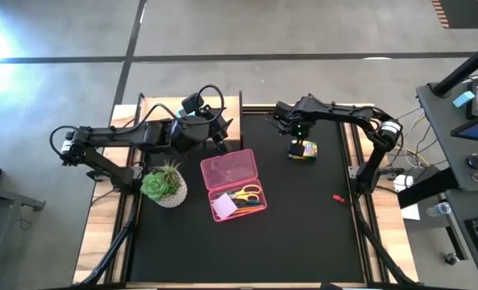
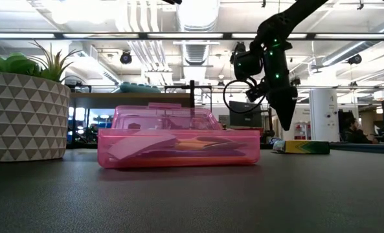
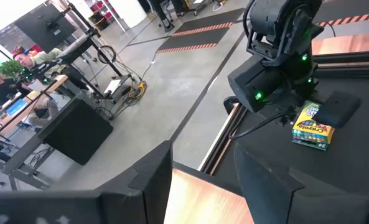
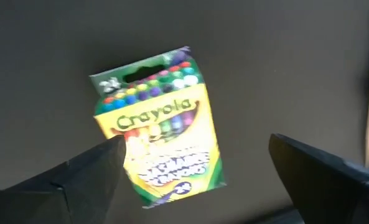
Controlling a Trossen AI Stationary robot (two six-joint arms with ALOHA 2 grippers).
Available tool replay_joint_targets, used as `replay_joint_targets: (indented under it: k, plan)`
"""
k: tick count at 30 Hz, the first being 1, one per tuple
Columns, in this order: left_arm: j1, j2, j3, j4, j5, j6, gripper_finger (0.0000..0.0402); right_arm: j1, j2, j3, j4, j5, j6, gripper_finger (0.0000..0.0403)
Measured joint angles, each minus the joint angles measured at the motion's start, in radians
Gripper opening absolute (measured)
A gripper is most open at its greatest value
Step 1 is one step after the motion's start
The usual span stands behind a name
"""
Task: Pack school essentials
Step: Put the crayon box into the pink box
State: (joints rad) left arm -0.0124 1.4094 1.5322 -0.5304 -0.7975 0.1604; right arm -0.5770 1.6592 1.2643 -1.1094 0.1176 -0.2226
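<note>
right gripper [image 4: 193,168], fingers apart, poised over the crayon box [image 4: 159,124]; pink case [image 1: 233,185] and potted plant [image 1: 164,184] well aside.

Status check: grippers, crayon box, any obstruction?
Right gripper open above yellow cardboard crayon box, box flat on mat. Left gripper parked behind pink plastic case. Nothing obstructing.

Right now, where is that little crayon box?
In the high view, the crayon box lies flat on the black mat's right side, right of the pink case, directly beneath the open right gripper.
</note>
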Motion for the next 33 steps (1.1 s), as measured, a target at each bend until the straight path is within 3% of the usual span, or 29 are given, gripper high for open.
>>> replay_joint_targets:
  k: [10,16,33]
  plan:
    - [0.000,0.000,0.000,0.017,0.000,-0.045,0.0157,0.001,0.000,-0.004,0.014,0.009,0.023,0.0389]
    - [0.000,0.000,0.000,0.034,0.000,-0.050,0.0157,0.004,0.000,-0.019,-0.008,-0.146,-0.121,0.0389]
    - [0.000,0.001,0.000,0.079,0.000,-0.050,0.0157,0.003,0.001,-0.028,0.025,-0.065,-0.035,0.0389]
